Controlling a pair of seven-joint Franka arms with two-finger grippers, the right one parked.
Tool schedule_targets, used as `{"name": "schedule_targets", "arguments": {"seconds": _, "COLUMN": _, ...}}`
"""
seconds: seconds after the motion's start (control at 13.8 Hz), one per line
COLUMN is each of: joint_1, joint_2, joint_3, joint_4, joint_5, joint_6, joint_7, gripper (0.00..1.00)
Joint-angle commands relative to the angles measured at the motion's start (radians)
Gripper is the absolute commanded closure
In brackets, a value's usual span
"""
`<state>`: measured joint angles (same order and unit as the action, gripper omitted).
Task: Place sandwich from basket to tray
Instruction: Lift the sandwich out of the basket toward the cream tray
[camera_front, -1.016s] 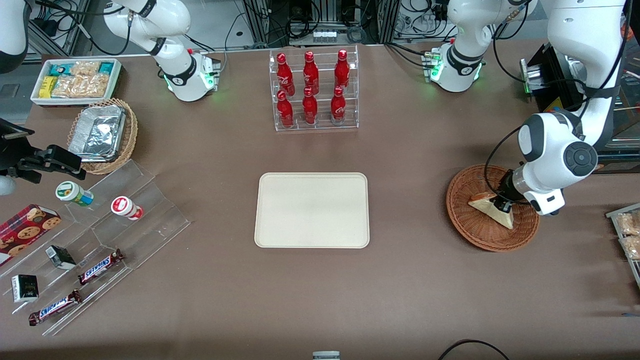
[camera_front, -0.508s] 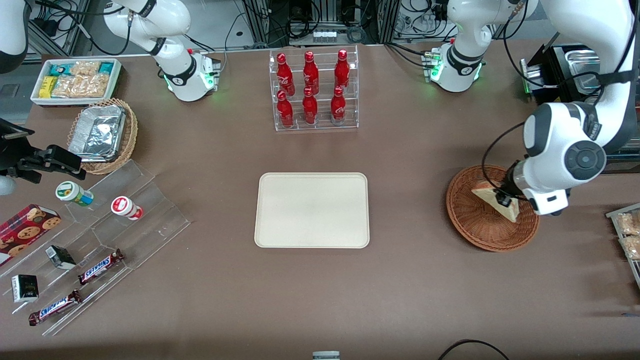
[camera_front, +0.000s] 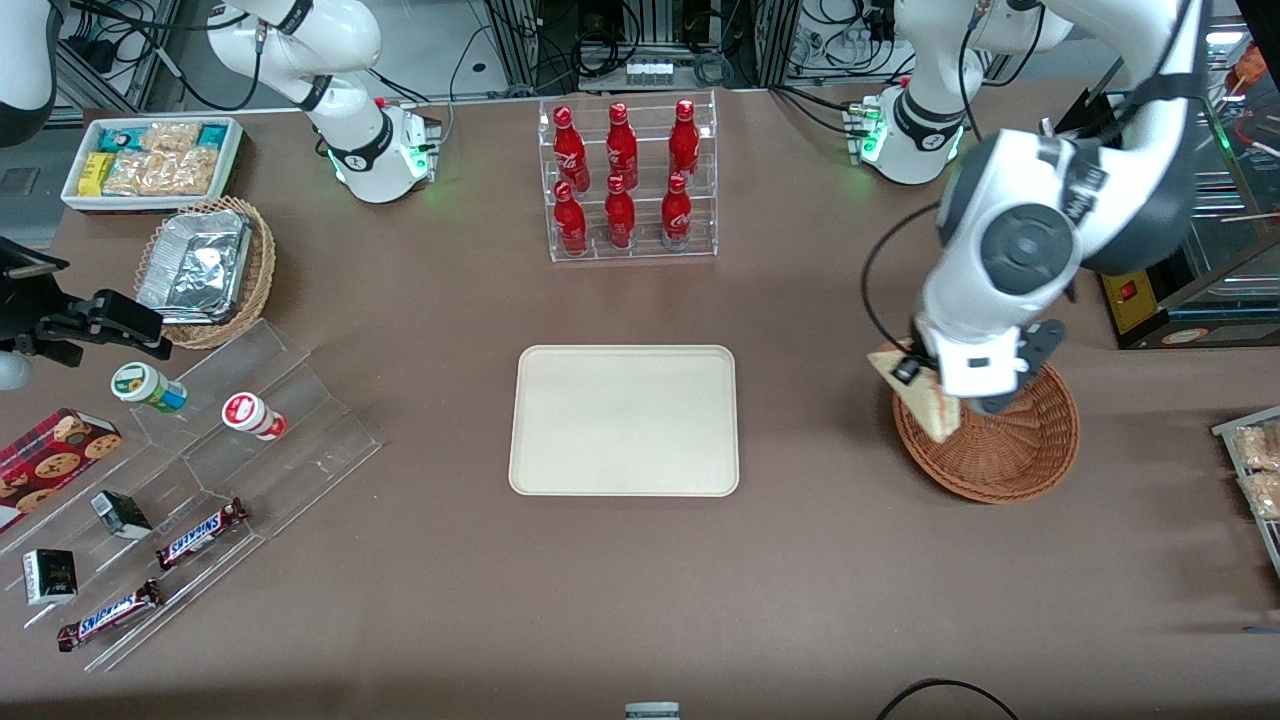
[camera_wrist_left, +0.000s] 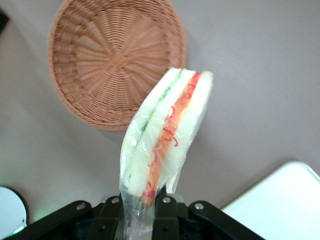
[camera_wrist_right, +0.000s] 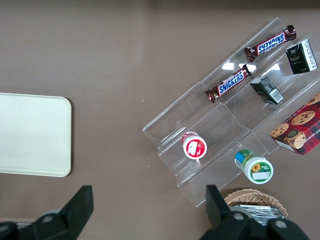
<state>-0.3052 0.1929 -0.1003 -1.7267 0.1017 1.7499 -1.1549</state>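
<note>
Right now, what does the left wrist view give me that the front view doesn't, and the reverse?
Only the left wrist view: the gripper shut on the sandwich by its wrapper end, with the red and green filling edge showing and the basket seen empty.

Only the front view: the whole tray nothing on it, the rack of red bottles, and the gripper with the sandwich raised above the basket's rim on the tray's side.

Both: sandwich held clear of the basket, and at least part of the tray.
</note>
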Motion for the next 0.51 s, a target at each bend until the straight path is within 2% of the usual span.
{"name": "schedule_targets", "arguments": {"seconds": 0.0, "joint_1": -0.119, "joint_2": 0.083, "joint_3": 0.013, "joint_4": 0.084, "joint_5": 0.007, "joint_6": -0.01, "joint_7": 0.067, "gripper": 0.79}}
{"name": "schedule_targets", "arguments": {"seconds": 0.15, "joint_1": -0.195, "joint_2": 0.141, "joint_3": 0.014, "joint_4": 0.098, "joint_5": 0.015, "joint_6": 0.063, "joint_7": 0.073, "gripper": 0.79}}
{"name": "schedule_targets", "arguments": {"seconds": 0.44, "joint_1": -0.281, "joint_2": 0.261, "joint_3": 0.014, "joint_4": 0.108, "joint_5": 0.027, "joint_6": 0.247, "joint_7": 0.073, "gripper": 0.78}}
